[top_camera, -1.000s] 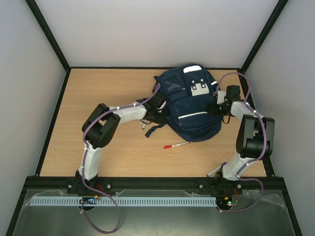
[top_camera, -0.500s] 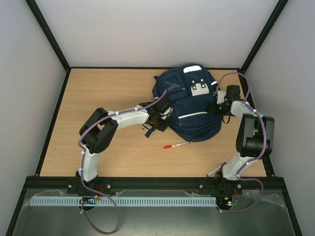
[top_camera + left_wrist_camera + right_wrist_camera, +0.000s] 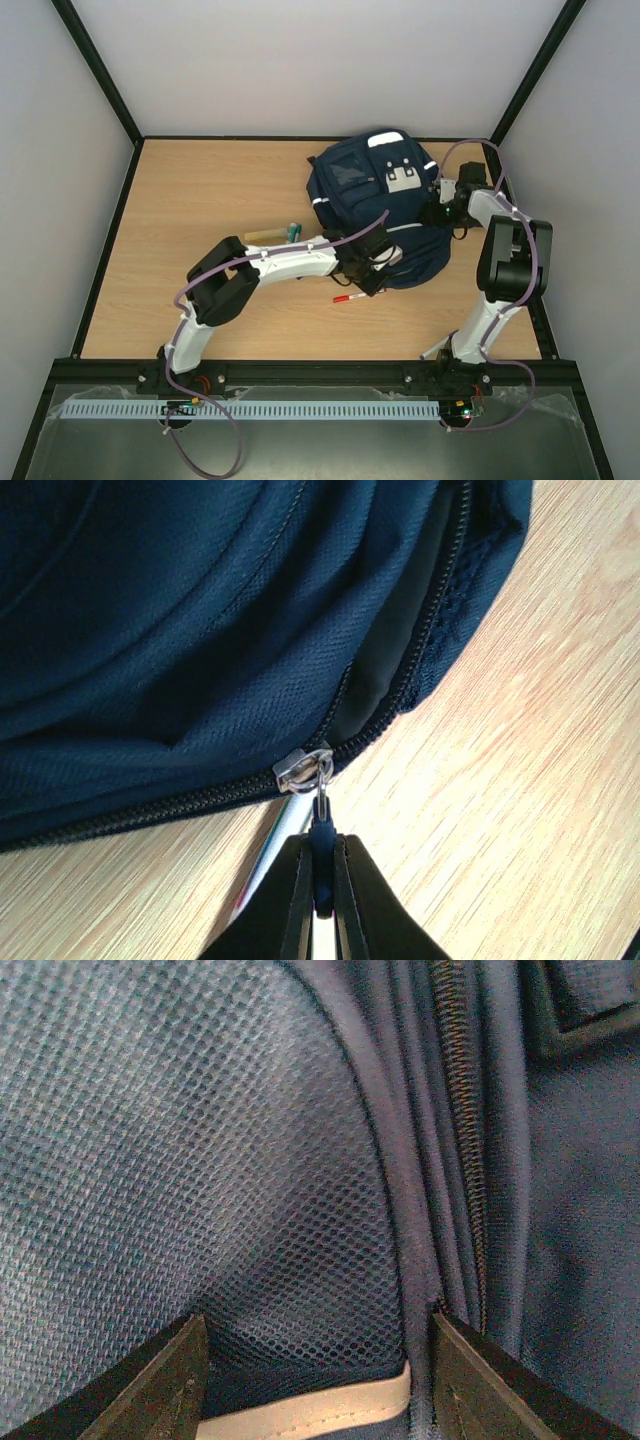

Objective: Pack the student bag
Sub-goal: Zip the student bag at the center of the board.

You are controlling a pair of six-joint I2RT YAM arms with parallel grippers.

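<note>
On the light wooden counter (image 3: 180, 260), a pale yellow flat bar (image 3: 263, 235) and a small teal object (image 3: 293, 231) lie near the left of the large navy-blue fabric backpack (image 3: 375, 195), which sits toward the far right. The left fingers (image 3: 296, 900) are pinched almost shut on the dark pull tab (image 3: 322, 845) hanging from the silver zip slider (image 3: 303, 770) at the backpack's near edge, just above a thin red-capped white pen (image 3: 350, 297). The right fingers (image 3: 165, 1390) are spread wide against the backpack's right side, with blue mesh and a cream strip (image 3: 320, 1410) filling the gap between them.
</note>
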